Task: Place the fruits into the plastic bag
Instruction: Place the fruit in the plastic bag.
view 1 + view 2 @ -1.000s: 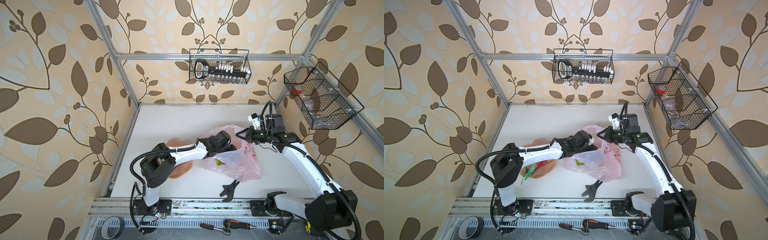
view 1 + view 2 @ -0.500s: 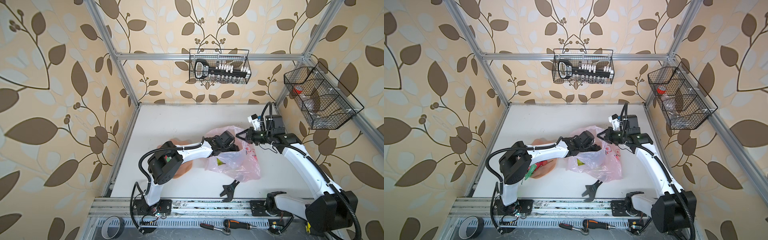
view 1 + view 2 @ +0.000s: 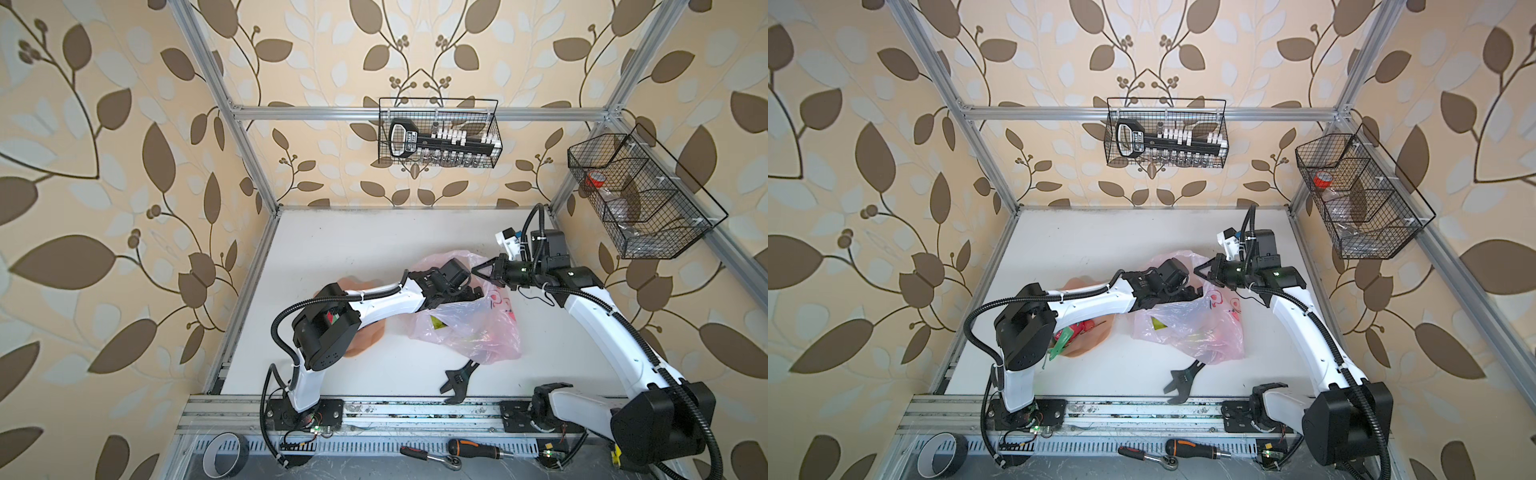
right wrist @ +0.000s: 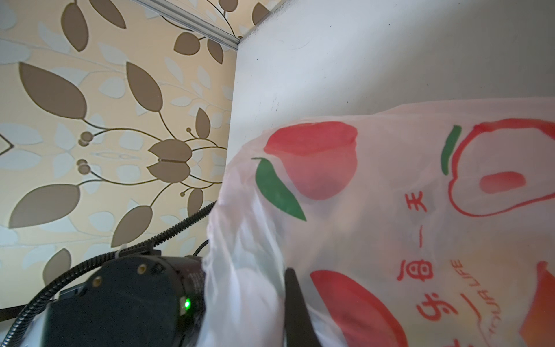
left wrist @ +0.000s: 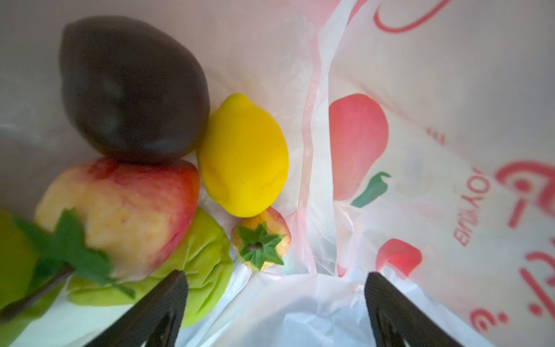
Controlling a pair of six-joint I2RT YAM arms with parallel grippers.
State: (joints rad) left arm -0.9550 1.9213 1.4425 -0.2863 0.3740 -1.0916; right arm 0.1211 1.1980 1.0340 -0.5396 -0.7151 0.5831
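Soft, even light fills both top views, the walls [image 3: 104, 166] stretching wide-angle at the edges; inside the glowing plastic bag [image 5: 450, 120], the nearest fruits [image 5: 120, 210] blur.

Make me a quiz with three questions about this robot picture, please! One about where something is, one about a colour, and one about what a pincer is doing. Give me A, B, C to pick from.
1. Where is the lemon?
A) on a plate
B) inside the plastic bag
C) in a wire basket

2. What colour is the big fruit next to the lemon?
A) dark purple
B) blue
C) white

3. How is the left pincer?
A) shut on the lemon
B) open and empty
C) shut on a wrench

Answers:
1 B: the left wrist view shows it lying on the bag's film among other fruits.
2 A: it looks a very dark, almost black purple.
3 B: its fingers stand wide apart, gripping nothing.
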